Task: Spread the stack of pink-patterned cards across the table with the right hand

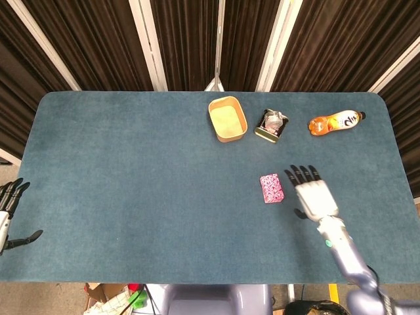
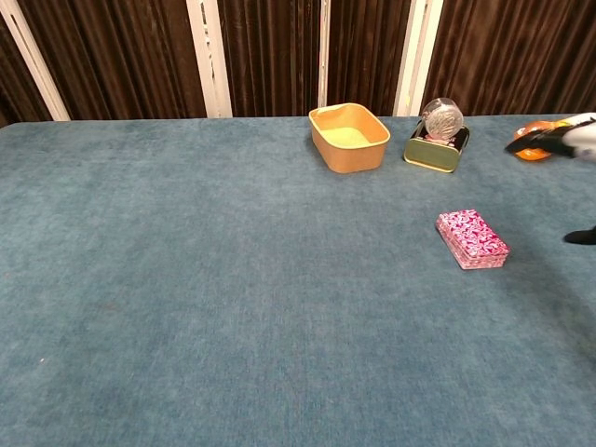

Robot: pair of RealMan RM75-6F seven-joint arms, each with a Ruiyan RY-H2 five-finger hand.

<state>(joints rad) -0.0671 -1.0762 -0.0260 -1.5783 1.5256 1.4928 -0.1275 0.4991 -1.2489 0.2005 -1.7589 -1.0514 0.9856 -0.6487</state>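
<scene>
Lab-like test setup: blue felt table (image 1: 131, 184), dark curtains (image 1: 92, 39) behind.

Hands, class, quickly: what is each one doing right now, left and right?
Left hand: open, holding nothing, at the table's left edge.
Right hand: open, holding nothing, beside the stack of pink-patterned cards, not touching it.

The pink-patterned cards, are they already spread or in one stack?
In one stack. The pink-patterned cards form a single neat block, and the right hand is beside them, apart.
</scene>
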